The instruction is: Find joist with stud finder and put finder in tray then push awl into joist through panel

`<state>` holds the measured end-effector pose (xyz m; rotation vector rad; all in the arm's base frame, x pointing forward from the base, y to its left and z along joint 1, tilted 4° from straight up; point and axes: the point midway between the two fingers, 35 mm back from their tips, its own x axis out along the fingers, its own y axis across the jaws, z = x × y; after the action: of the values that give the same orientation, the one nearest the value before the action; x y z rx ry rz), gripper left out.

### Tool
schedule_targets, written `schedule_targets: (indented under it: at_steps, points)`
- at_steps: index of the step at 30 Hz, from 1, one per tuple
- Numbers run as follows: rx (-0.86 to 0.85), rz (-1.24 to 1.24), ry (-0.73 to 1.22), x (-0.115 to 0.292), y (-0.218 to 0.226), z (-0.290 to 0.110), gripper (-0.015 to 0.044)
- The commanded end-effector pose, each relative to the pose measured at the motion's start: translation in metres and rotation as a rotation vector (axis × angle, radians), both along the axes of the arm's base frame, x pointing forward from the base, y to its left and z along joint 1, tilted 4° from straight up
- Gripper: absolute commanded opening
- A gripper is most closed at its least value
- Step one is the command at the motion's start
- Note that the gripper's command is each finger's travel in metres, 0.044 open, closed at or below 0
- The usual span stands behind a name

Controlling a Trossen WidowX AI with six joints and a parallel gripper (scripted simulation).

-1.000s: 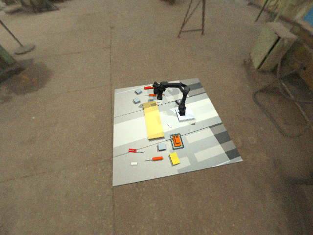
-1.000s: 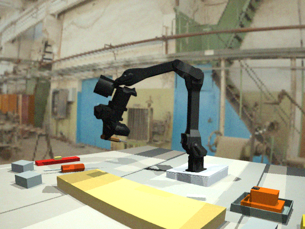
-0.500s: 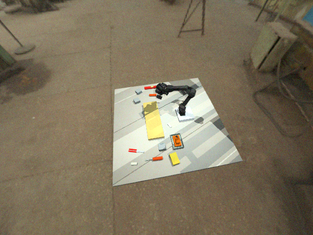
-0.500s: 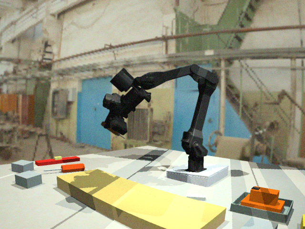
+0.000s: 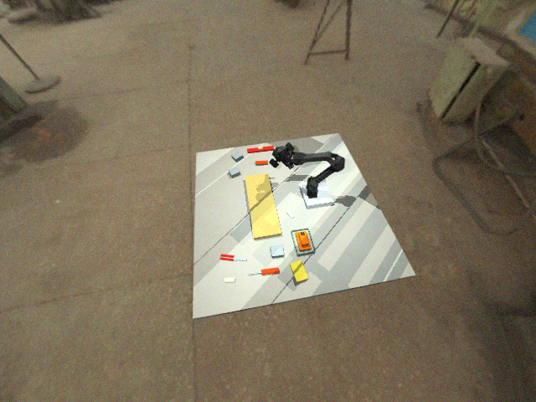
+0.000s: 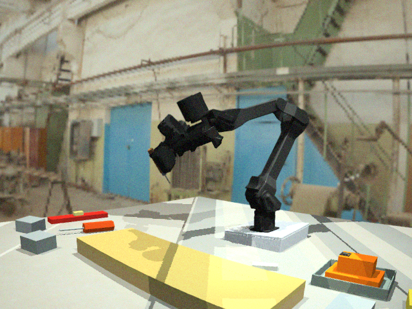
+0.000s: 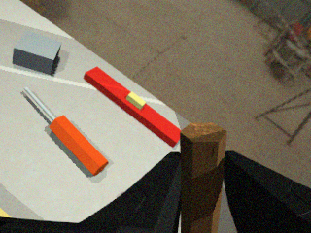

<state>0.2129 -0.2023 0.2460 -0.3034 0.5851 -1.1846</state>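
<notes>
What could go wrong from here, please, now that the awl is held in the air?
1. The tool holds the awl tilted, so it may enter the yellow floor panel at a slant.
2. It hangs off to the side of the panel, near the red level; a wrongly placed push wastes the single hole.

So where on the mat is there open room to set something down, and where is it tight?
Open ground lies on the striped mat right of the tray, and on the left strip beside the yellow panel. It is crowded at the far corner: grey blocks, red level, orange screwdriver, with the gripper holding the awl above them.
</notes>
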Motion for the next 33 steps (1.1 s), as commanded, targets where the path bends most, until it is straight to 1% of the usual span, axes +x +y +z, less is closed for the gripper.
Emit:
schedule_targets:
  at_steps: [1,11,12,23,33]
  points:
    - [-0.058,-0.062,-0.154,-0.017,0.006,0.009,0.0000]
    - [-0.137,-0.180,-0.460,-0.053,0.019,0.012,0.0000]
    - [-0.108,-0.125,-0.328,-0.036,0.014,0.010,0.0000]
    - [0.016,0.214,-0.393,0.029,0.032,-0.011,0.0000]
    - [0.117,0.546,-0.430,0.078,0.063,-0.027,0.0000]
